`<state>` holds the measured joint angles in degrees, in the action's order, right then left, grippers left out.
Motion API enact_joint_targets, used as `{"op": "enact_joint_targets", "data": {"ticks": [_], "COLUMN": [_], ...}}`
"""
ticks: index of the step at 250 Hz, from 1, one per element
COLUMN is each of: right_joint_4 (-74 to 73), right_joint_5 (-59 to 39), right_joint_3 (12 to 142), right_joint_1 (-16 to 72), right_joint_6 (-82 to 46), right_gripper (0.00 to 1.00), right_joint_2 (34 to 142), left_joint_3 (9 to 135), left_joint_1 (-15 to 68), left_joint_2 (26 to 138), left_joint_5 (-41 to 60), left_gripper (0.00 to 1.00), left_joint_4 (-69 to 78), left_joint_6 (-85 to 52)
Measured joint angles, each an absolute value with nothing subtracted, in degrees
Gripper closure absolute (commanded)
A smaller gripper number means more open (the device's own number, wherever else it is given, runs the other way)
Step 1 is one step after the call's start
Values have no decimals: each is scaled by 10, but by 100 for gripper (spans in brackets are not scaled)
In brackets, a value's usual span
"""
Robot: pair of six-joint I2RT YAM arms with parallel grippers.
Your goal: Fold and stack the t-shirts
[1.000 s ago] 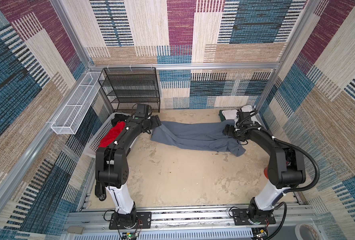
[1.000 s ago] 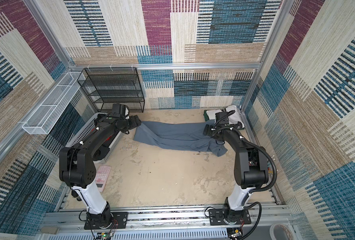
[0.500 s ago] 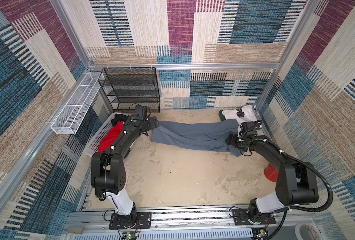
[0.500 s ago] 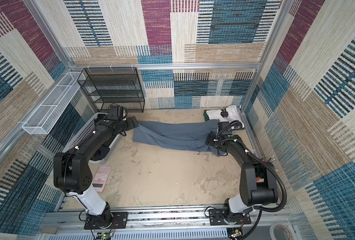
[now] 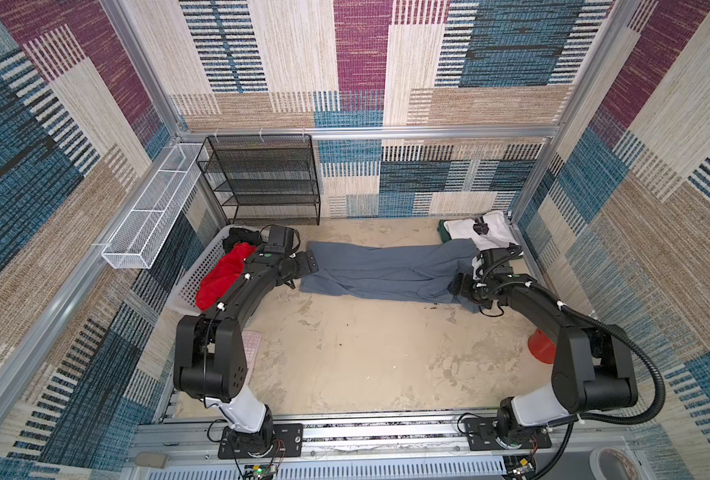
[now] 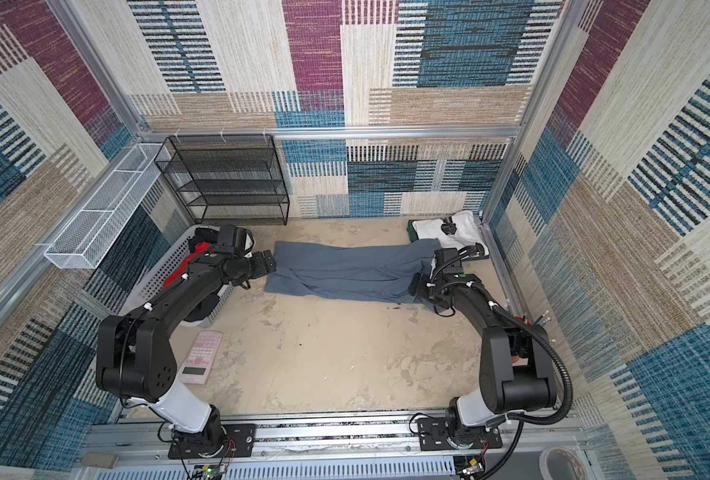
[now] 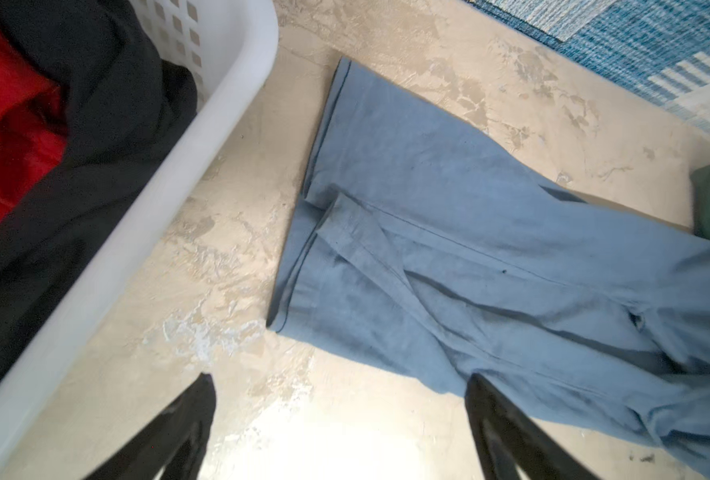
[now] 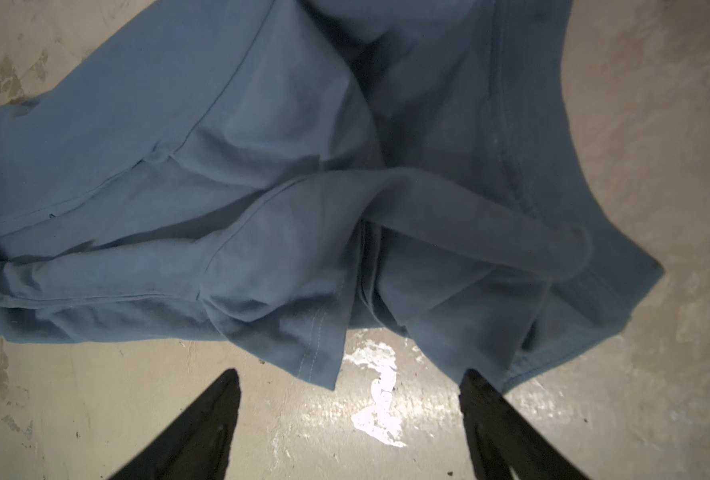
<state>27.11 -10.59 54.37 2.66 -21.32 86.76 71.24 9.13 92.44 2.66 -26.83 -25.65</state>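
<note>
Right gripper (image 5: pixel 458 286) has pulled back from the far side of the grey t-shirt's (image 5: pixel 386 270) right end to that end's near corner. Left gripper (image 5: pixel 309 264) has backed slightly off the shirt's left hem and spread wider. Shirt's left end now lies spread wider: a long, creased strip lying flat.

Left wrist view: left gripper (image 7: pixel 341 380) fingers wide apart, nothing between them, bare surface under the gap. One fingertip (image 7: pixel 476 384) overlaps the shirt's (image 7: pixel 449 249) hem edge, the other is off the cloth.

Right wrist view: right gripper (image 8: pixel 350 376) also spread and holding nothing. A loose flap of the shirt (image 8: pixel 303 187) lies just ahead of the gap, and one fingertip (image 8: pixel 469 380) sits at the cloth's edge. Cannot tell if it touches.

Around the grey shirt:
- White t-shirt (image 5: pixel 494 230) with a black patch sits on the green t-shirt (image 5: pixel 444 232), just beyond the right end.
- White perforated basket (image 5: pixel 203 266) holding red cloth (image 5: pixel 224 274) and black cloth (image 5: pixel 241 239) is just beside the left end, with a bare strip between.
- Black wire shelf (image 5: pixel 262 183) stands beyond the left end, against the back wall.
- White mesh tray (image 5: pixel 153 212) hangs on the side wall past the basket.
- Pink calculator (image 6: pixel 201 357) and orange cone (image 5: pixel 542 345) are well apart on the near side.

Surface (image 5: pixel 366 353) is mottled beige with scuffed pale patches. Walls (image 5: pixel 361 62) are patchwork carpet in blue, maroon and tan, in an aluminium frame.
</note>
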Motion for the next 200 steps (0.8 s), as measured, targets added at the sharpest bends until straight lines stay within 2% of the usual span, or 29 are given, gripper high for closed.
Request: {"op": "enact_joint_targets", "data": {"ticks": [32,67,93,112,158,200], "right_joint_4": [255,234,227,222,211,190], "right_joint_5": [-126,-142,-144,-136,-139,-160], "right_joint_3": [537,533,532,530,529,529], "right_joint_1": [27,27,27,27,27,35], "right_joint_6": [-211,-212,-212,-211,-212,-225], "right_gripper": [28,30,30,36,40,39], "right_joint_2": [882,898,910,915,934,936], "left_joint_3": [663,606,596,599,622,644], "left_joint_1": [100,115,120,118,112,101], "left_joint_2": [884,868,896,927,992,1033], "left_joint_5": [37,38,37,32,16,1], "left_gripper": [10,14,17,20,22,24], "left_joint_4": [-262,-238,-226,-218,-218,-219], "left_joint_6": [-258,-262,-264,-264,-264,-264]}}
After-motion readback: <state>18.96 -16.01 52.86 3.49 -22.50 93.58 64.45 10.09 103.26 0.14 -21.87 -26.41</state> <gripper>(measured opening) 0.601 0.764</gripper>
